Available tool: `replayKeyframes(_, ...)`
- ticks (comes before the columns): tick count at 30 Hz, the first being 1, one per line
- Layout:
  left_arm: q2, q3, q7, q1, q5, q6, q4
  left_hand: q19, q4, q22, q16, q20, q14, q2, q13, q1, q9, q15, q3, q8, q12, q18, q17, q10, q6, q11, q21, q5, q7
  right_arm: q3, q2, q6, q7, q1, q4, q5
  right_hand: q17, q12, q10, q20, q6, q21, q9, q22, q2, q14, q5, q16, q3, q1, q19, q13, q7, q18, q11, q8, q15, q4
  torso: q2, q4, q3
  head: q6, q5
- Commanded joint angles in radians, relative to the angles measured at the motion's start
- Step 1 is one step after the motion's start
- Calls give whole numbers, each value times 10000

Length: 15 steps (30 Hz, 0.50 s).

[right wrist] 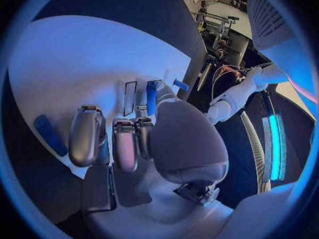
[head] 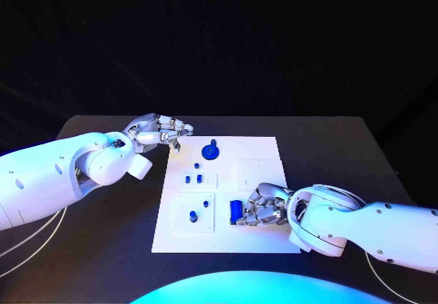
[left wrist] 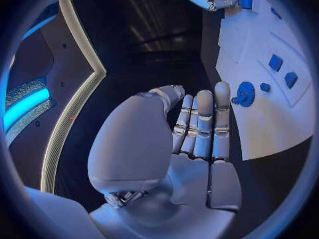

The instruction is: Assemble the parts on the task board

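The white task board (head: 260,152) lies mid-table. A round blue gear-like part (head: 211,151) sits near its far edge, also seen from the left wrist (left wrist: 245,94). Several small blue parts (head: 193,179) stand in the board's left half. My left hand (head: 162,132) hovers over the black table by the board's far left corner, holding nothing, its fingers (left wrist: 202,122) stretched side by side. My right hand (head: 262,206) hovers over the board's near right part, holding nothing.
Two more small blue parts (head: 193,216) stand in the near left recess. Another blue piece (right wrist: 50,135) lies on the board beside my right hand's fingers. Black table (head: 109,221) surrounds the board on both sides.
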Motion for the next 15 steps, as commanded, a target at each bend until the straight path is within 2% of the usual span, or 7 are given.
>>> replayKeyframes(1, 5, 5, 29, 7, -13, 166, 13, 10, -42, -17, 57, 59, 0, 27, 0, -104, 13, 35, 2, 21, 58, 79, -15, -39, -16, 2, -59, -63, -9, 0, -133, -20, 12, 3, 98, -101, 1746, -31, 472, -86, 45, -111, -9, 1847, -136, 867, 52, 11, 11, -103, 175, 1780, 9, -98, -57, -35, -43, -14, -2, -5, 3, 17, -20)
replayKeyframes(4, 8, 5, 23, 7, -13, 167, 8, 16, -74, -25, 61, 57, -5, 32, -1, -120, 35, 34, 18, 50, 78, 79, -19, -58, -32, 2, -66, -59, -8, 1, -361, -8, 283, 58, 251, 127, 1691, -178, 375, -71, -68, -253, -27, 1813, -343, 854, 42, -11, -62, -154, 130, 1652, 64, -77, -13, -91, -13, -28, -6, -14, -5, 21, -28)
replayKeyframes(5, 9, 5, 19, 7, -13, 168, 5, 16, -74, -25, 61, 57, -5, 32, -1, -120, 35, 34, 18, 50, 78, 79, -19, -58, -32, 2, -66, -59, -8, 1, -428, -7, 399, 78, 299, 215, 1663, -237, 331, -52, -147, -342, -40, 1791, -482, 847, 37, -23, -114, -181, 100, 1603, 113, -64, 27, -131, 18, -26, -4, -13, -3, 25, -30)
replayKeyframes(7, 12, 4, 13, 7, -13, 171, -1, 16, -74, -25, 61, 57, -5, 32, -1, -120, 35, 34, 18, 50, 78, 79, -19, -58, -32, 2, -66, -59, -8, 1, -547, -18, 634, 119, 388, 373, 1633, -303, 280, -24, -228, -444, -52, 1767, -623, 840, 38, -36, -169, -234, 66, 1549, 167, -50, 75, -172, 58, -17, 0, -8, 1, 25, -49)
replayKeyframes(13, 18, 3, 7, 7, -13, 171, -14, 16, -74, -25, 61, 57, -5, 32, -1, -120, 35, 34, 18, 50, 78, 79, -19, -58, -32, 2, -66, -59, -8, 2, -913, -193, 1118, 251, 640, 658, 1607, -371, 223, 27, -360, -581, -77, 1736, -775, 832, 6, -49, -214, -287, 18, 1496, 247, -30, 147, -249, 119, -17, -3, -11, 7, 25, -66)
replayKeyframes(15, 19, 2, 1, 7, -13, 179, -17, 16, -74, -25, 61, 57, -5, 32, -1, -120, 35, 34, 18, 50, 78, 79, -19, -58, -32, 2, -66, -59, -8, 1, -1101, -299, 1193, 316, 695, 702, 1614, -381, 205, 79, -614, -599, -143, 1733, -812, 832, -4, -50, -182, -243, 9, 1492, 354, -30, 234, -428, 187, -25, -6, -13, -1, 28, -85)
